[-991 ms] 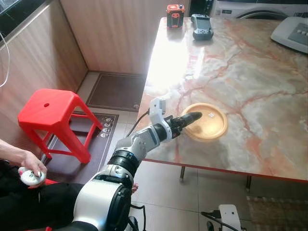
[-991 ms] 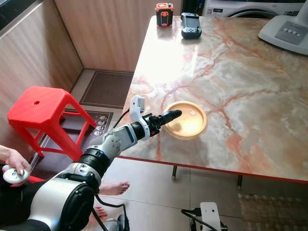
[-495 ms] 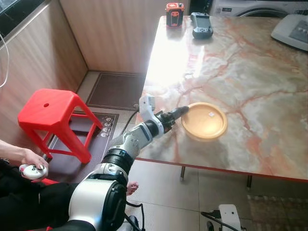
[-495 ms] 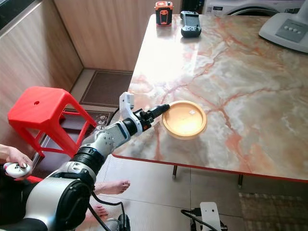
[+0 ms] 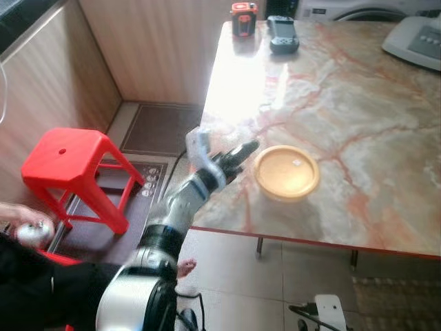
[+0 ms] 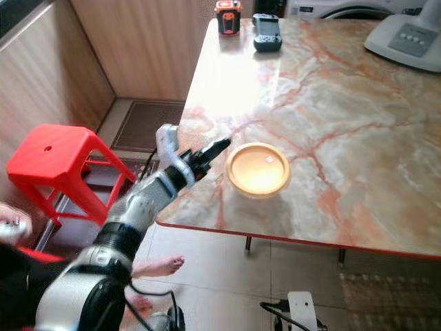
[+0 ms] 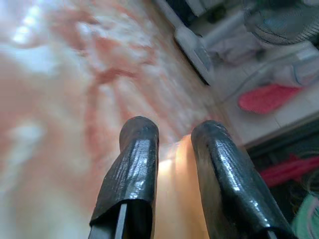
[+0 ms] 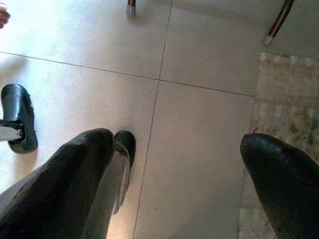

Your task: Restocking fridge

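I'm seeing no fridge, so restocking is barely begun. On the marble table [image 5: 358, 89], the orange lid [image 5: 286, 172] is lying near the front edge. Left gripper [image 5: 242, 151], slightly parted and empty, is hovering just left of it. Right gripper [image 8: 174, 174] is hanging spread over the floor.

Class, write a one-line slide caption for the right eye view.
Left end effector hovers beside the yellow plate on the marble table, red stool nearby.

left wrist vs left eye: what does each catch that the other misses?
Left wrist: a close look at the left gripper's fingers with a narrow gap between them, plus a fan and red items on the floor past the table. Left eye: the red stool, a person's hand, two devices at the far edge. Both: the marble table and the yellow plate.
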Robot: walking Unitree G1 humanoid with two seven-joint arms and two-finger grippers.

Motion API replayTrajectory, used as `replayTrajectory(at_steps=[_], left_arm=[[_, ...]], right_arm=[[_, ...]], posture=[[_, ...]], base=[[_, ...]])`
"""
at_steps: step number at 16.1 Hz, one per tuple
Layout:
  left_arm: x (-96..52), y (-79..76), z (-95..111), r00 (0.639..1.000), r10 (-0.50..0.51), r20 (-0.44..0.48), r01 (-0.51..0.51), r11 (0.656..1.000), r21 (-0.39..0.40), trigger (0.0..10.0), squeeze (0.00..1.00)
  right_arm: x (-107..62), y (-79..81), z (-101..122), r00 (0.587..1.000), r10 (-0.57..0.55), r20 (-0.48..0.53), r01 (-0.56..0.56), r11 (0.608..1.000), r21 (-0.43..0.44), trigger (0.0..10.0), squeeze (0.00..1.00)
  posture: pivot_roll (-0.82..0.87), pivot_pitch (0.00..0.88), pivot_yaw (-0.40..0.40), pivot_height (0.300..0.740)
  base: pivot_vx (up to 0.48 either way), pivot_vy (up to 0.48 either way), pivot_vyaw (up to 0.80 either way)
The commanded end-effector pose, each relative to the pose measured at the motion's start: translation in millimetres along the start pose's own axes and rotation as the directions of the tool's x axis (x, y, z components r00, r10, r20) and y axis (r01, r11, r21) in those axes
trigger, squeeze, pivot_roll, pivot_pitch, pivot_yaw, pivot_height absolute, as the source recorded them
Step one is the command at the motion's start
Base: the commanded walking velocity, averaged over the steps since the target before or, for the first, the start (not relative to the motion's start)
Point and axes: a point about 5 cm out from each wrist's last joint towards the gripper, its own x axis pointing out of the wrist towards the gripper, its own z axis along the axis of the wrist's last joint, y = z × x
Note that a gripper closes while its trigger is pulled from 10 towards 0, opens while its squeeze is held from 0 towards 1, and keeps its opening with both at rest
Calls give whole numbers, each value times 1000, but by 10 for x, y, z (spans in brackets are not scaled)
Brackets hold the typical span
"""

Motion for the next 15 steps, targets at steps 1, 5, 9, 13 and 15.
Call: replayTrajectory(at_steps=[1, 5, 9, 13, 15], left_arm=[[-191, 130, 96, 995, 81, 60, -84, 996, 40, 10000, 1000], [-374, 72, 267, 977, 104, 187, -123, 988, 96, 10000, 1000], [-409, -54, 424, 940, 161, 302, -253, 921, 297, 10000, 1000], [-617, -59, 475, 883, 230, 408, -418, 781, 464, 10000, 1000], [-671, -61, 503, 869, 237, 434, -455, 727, 514, 10000, 1000]], right_arm=[[-13, 23, -79, 1000, 7, -29, -7, 1000, 7, 10000, 0], [-15, 8, -85, 999, 9, -31, -9, 1000, 2, 10000, 0], [-18, -7, -94, 1000, 7, -30, -7, 1000, 2, 10000, 0], [-29, 2, -138, 999, 9, -37, -8, 1000, 9, 10000, 0], [-33, 4, -151, 999, 9, -38, -9, 1000, 11, 10000, 0]], posture=[[-84, 165, 33, 740], [-81, 155, 33, 740], [-85, 138, 39, 740], [-88, 129, 49, 740], [-83, 126, 51, 740]], base=[[0, 0, 0], [0, 0, 0], [0, 0, 0], [0, 0, 0], [0, 0, 0]])
